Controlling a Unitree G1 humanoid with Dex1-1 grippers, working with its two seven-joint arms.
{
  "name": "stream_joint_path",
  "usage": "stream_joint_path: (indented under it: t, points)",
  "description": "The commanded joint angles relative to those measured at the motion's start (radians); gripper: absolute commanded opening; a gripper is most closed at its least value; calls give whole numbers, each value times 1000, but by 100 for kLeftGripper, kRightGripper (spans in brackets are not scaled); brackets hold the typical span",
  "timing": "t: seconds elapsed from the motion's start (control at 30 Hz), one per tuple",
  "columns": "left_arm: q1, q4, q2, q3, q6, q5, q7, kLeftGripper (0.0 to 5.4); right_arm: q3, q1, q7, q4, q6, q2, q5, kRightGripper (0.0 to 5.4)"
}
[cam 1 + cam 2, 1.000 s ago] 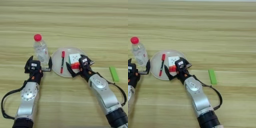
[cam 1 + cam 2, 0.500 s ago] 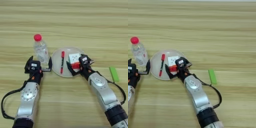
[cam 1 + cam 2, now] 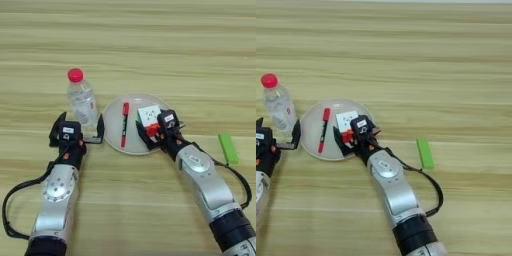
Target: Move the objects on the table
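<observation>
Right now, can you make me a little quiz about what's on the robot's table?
1. True or false: the pen lies on the plate.
2. Which thing lies alone, right of the right arm? A) bottle B) green block C) cube
3. Fill in: the bottle has a ___ cap.

Key
1. True. The pen lies on the plate, left of the cube, which the right gripper is at.
2. B. The green block lies on the table, away from the plate. The left gripper, open, sits at the foot of the bottle.
3. Red.
</observation>
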Motion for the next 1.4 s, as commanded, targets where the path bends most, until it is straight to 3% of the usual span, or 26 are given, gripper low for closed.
stream_joint_path:
  t: [0.03, 0.3, 0.57, 0.93, 1.4]
  points:
    - [9, -12, -5, -4, 5, 14, 8, 540, 1, 4, 3, -24, 17, 4, -2, 355]
    - [12, -17, -9, -6, 6, 17, 11, 540, 1, 32, 3, -99, 40, -7, -1, 331]
    - [13, -21, -15, -9, 8, 21, 15, 540, -21, 80, 8, -266, 102, -36, 19, 331]
    - [8, -22, -24, -15, 10, 26, 22, 540, -108, 199, 7, -492, 156, -128, 41, 331]
    - [3, -27, -32, -16, 13, 32, 25, 540, -208, 286, 7, -506, 173, -183, 79, 331]
